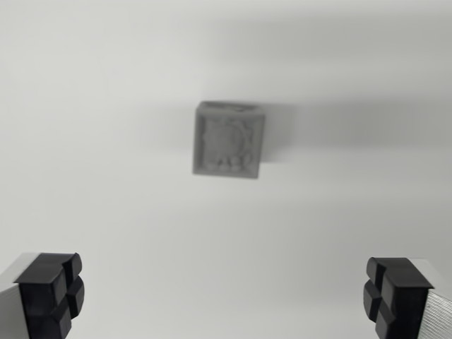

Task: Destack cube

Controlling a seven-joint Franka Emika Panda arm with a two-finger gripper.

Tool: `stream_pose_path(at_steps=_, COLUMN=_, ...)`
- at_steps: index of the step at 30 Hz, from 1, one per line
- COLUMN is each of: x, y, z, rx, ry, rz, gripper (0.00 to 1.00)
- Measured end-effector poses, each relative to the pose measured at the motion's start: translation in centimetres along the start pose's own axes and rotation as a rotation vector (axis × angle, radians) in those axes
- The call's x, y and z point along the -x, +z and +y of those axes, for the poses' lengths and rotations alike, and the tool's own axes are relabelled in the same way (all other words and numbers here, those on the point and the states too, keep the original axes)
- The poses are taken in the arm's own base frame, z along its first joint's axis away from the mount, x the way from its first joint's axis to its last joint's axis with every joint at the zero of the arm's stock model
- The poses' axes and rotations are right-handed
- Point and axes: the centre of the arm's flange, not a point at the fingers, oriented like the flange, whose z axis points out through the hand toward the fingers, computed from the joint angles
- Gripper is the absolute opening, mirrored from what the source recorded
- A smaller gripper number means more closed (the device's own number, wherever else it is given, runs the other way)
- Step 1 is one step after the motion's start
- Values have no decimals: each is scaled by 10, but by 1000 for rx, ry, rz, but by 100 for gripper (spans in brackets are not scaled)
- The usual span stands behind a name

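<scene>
Nearest the camera, fingers [226,296] spread wide, nothing held; black pads sit at the wrist view's left [49,293] and right [395,293] bottom corners. Beyond them, bare white tabletop [106,212]. Farther out, grey cube [228,140] sits near centre, well apart from the pads, patterned top face up. Blurry; can't tell whether another cube sits under it. My read: approach step. Centre over the cube, square the pads to two opposite faces, descend only to the top cube's height, close, lift straight up.
</scene>
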Motion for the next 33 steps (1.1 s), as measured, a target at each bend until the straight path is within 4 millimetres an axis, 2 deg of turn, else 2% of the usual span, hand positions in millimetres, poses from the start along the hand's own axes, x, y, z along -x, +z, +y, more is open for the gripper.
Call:
stream_pose_path(at_steps=16, x=0, y=-49, z=0, rx=0, ry=0, rz=1, gripper=100)
stream_pose_path(at_steps=26, x=-1, y=-70, z=0, rx=1, ry=0, rz=1, gripper=100)
stream_pose_path(at_steps=33, x=-1, y=-77, z=-1, rx=2, ry=0, rz=0, gripper=100)
